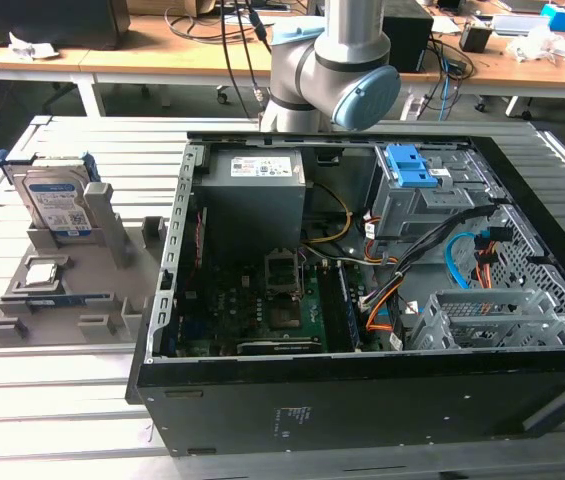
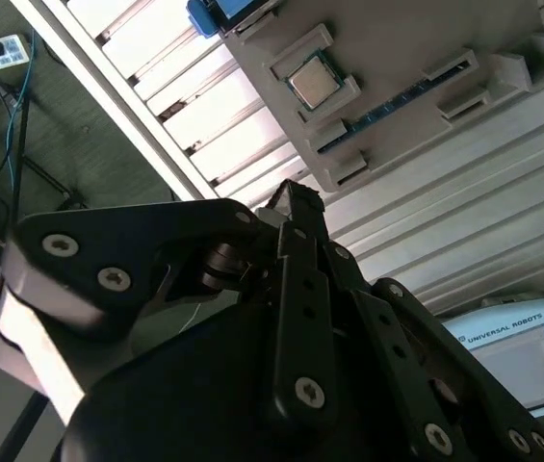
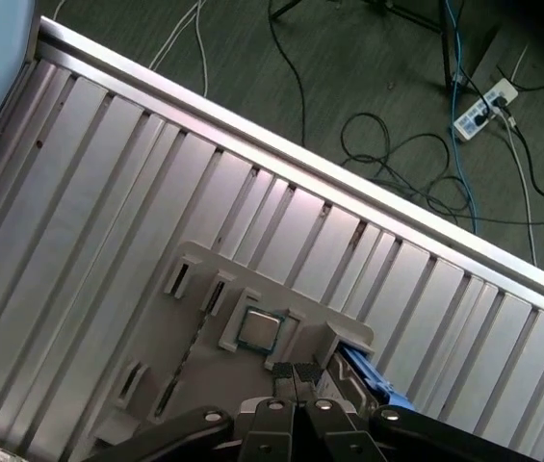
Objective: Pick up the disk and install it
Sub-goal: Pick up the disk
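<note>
Disk stands on edge in the grey fixture tray on the slatted table, at about ten o'clock from the open computer case in the exterior view, with the square processor chip lying in the tray at six o'clock from it. In both wrist views the gripper hangs above the tray near the chip, its fingers pressed together on nothing, well apart from the disk.
</note>
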Robot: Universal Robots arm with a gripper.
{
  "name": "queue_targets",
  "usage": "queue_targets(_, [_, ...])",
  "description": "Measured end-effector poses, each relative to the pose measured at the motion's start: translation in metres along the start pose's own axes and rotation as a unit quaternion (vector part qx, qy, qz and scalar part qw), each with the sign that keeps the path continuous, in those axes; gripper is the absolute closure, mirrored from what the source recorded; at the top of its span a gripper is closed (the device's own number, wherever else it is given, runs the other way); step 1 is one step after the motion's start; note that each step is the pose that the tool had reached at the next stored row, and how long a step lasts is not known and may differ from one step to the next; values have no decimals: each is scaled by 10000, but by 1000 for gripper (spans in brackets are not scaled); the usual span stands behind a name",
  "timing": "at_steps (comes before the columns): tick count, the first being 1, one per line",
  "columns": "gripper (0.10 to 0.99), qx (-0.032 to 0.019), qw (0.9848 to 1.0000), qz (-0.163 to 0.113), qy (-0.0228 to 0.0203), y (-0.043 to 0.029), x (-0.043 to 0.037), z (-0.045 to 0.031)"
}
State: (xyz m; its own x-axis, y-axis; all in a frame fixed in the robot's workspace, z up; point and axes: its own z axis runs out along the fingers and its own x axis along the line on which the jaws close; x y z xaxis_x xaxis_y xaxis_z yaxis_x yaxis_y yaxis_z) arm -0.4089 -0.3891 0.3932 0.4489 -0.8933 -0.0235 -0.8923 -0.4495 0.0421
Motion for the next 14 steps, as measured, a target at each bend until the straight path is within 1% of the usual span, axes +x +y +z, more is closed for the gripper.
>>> queue_targets(3, [980,0,10000,48,0,0,0,0])
queue_targets(6, [980,3,9996,300,-4,0,-1,2])
queue_targets(8, [980,3,9992,412,-4,0,0,2])
queue_targets(12, [980,4,9974,721,-5,0,0,3])
queue_targets(14, [980,5,9961,880,-5,0,0,3])
